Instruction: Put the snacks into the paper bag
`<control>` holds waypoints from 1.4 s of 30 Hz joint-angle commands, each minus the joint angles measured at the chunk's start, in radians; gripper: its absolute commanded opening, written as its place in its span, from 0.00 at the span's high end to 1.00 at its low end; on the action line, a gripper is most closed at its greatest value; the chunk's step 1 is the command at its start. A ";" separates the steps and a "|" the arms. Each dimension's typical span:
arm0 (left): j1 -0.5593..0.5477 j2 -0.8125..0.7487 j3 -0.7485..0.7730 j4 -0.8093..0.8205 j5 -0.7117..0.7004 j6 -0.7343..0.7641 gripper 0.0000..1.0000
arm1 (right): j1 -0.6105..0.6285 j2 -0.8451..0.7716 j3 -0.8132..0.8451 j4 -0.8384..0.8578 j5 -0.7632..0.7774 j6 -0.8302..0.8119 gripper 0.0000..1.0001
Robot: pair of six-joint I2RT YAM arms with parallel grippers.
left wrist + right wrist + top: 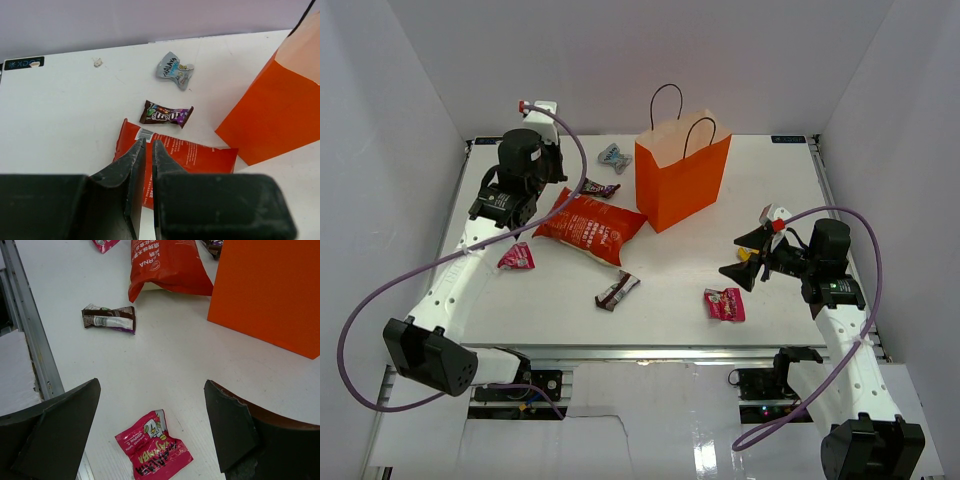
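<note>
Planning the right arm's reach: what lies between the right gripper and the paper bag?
Nothing: only bare table separates the right gripper and the paper bag, in the top and right wrist views. The pink packet lies nearer, off that line.

Bag mouth: the orange paper bag (pixel 685 190) stands upright, open at the top.
Left of bag: the red chip bag (pixel 590 228) lies near, its corner touching the paper bag.
Front of bag: bare table (pixel 670 262) runs between the brown candy bar (pixel 618 290) and the pink packet (pixel 724 303).
</note>
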 commanded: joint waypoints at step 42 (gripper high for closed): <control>-0.490 0.403 -0.333 0.185 -0.522 -0.048 0.20 | 0.007 0.006 0.010 -0.001 -0.008 -0.023 0.10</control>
